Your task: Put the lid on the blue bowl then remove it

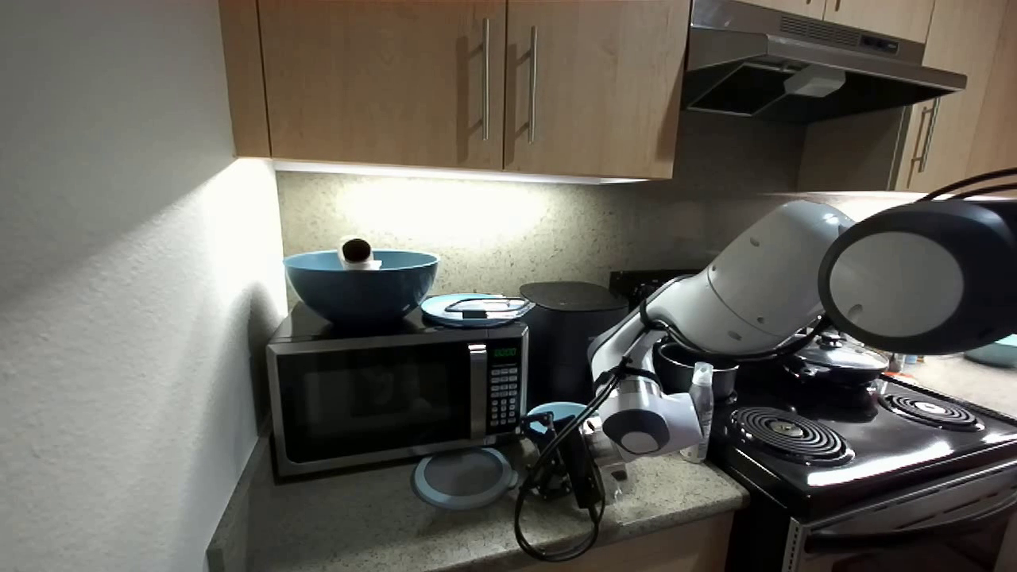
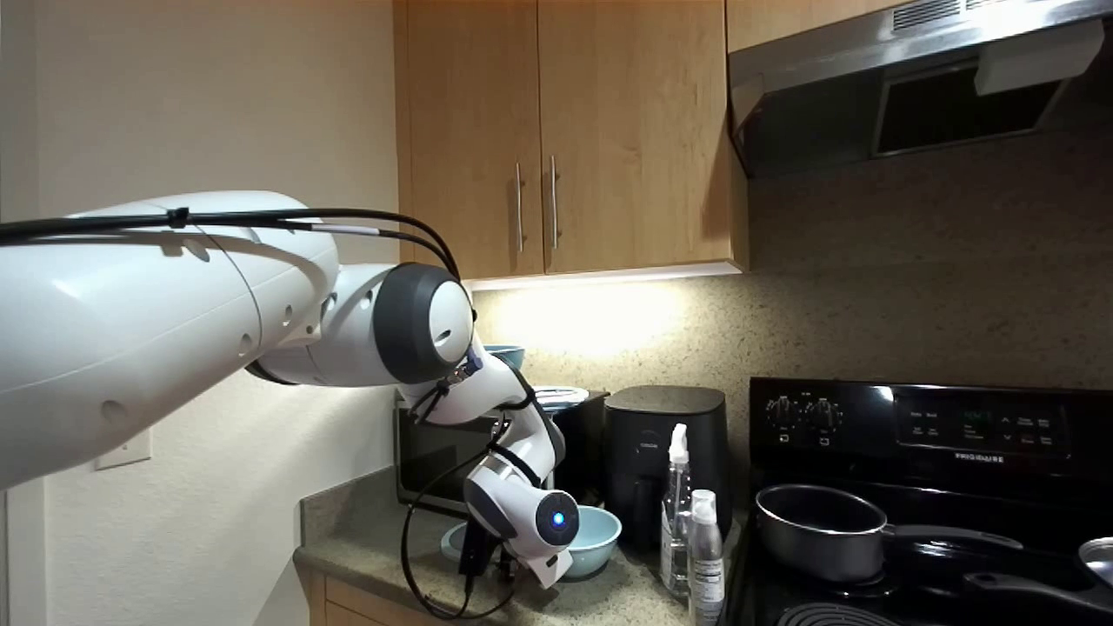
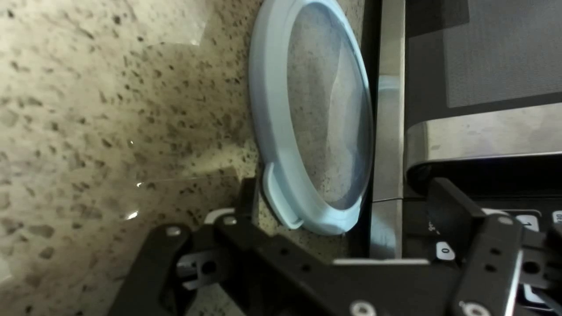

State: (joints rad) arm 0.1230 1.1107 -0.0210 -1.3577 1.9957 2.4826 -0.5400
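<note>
The lid [image 1: 463, 477] lies flat on the counter in front of the microwave, a round disc with a clear grey middle and a pale blue rim. It also shows in the wrist view [image 3: 274, 101], with a tab on its near edge, and partly in an exterior view [image 2: 450, 541]. My gripper [image 1: 534, 451] is open and empty, low over the counter beside the lid. In the wrist view its fingers [image 3: 349, 195] stand wide apart, one near the tab, one before the microwave keypad. The light-blue bowl [image 2: 596, 541] stands upright behind the gripper, partly hidden by the arm [image 1: 562, 411].
The microwave [image 1: 373, 401] stands right behind the lid, bearing a large dark teal bowl [image 1: 361, 292] and a plate [image 1: 445, 311]. A black air fryer [image 2: 665, 452], spray bottles [image 2: 706, 556] and the stove with a pot [image 2: 822, 535] stand to the right. A cable hangs below the gripper.
</note>
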